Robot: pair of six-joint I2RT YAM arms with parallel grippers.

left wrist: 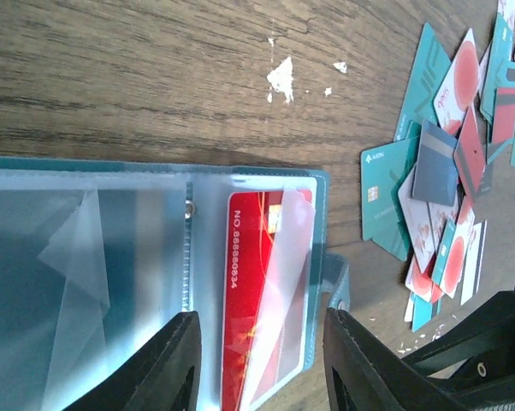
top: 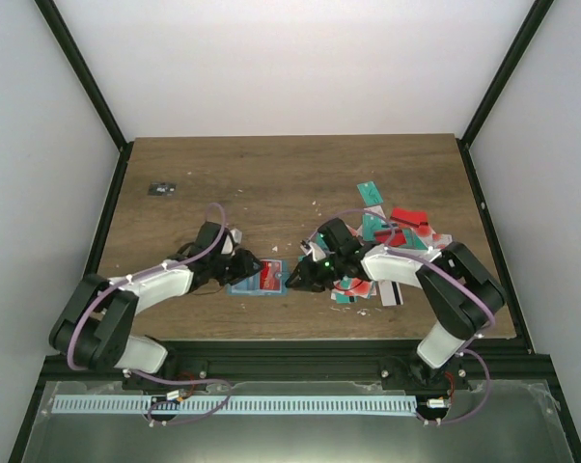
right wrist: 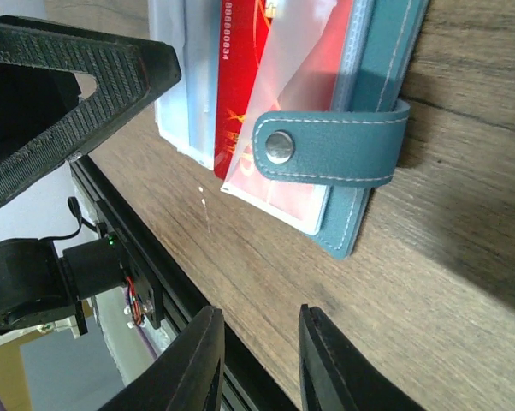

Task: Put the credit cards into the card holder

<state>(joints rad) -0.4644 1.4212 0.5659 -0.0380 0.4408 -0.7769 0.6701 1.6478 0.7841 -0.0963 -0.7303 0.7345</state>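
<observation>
The card holder [top: 244, 287] lies open near the front edge, its clear sleeves [left wrist: 112, 257] facing up. A red credit card [left wrist: 257, 291] sits in the right-hand sleeve. My left gripper [left wrist: 262, 368] is open just above the holder, one finger on each side of that card, touching neither. My right gripper [top: 295, 280] hovers at the holder's right edge near the snap strap [right wrist: 326, 145], open by a narrow gap [right wrist: 259, 364] with nothing in it. The other credit cards [top: 392, 241], teal, red and white, lie in a loose pile to the right.
A small dark object [top: 161, 188] lies at the far left of the table. White specks [left wrist: 281, 75] dot the wood behind the holder. The table's front edge and black rail [right wrist: 146, 257] run close below the right gripper.
</observation>
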